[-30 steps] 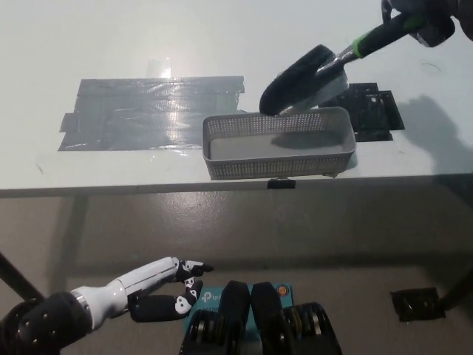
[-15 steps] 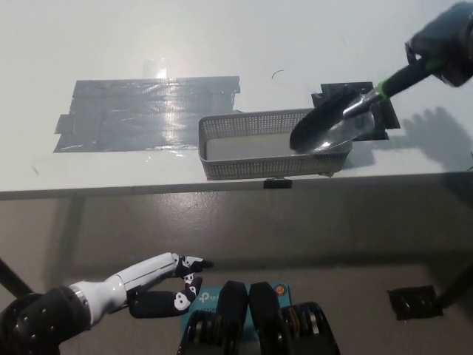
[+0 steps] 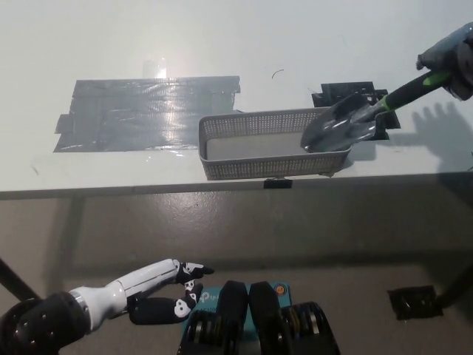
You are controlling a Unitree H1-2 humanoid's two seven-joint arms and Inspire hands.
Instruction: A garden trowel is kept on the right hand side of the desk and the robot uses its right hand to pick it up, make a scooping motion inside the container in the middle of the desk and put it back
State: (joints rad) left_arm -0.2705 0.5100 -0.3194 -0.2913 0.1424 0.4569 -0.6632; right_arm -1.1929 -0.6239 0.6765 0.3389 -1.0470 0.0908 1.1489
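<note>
Mid-scoop at the container's (image 3: 259,167) right end, my right hand (image 3: 452,61) apparently grasps the trowel (image 3: 340,132); next I lower it into the container, left hand (image 3: 159,285) idle, open.

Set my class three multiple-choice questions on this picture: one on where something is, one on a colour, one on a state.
1. The blade of the trowel is at which part of the container? A its left end; B its middle; C its right end.
2. The band on the trowel's handle is: A green; B red; C blue.
3. The right hand is: A open; B shut on the trowel; C shut on nothing.
Answers: 1 C, the blade overlaps the container's right end. 2 A, a green ring shows low on the black handle. 3 B, it grips the handle's end, while the left hand rests low, holding nothing.
</note>
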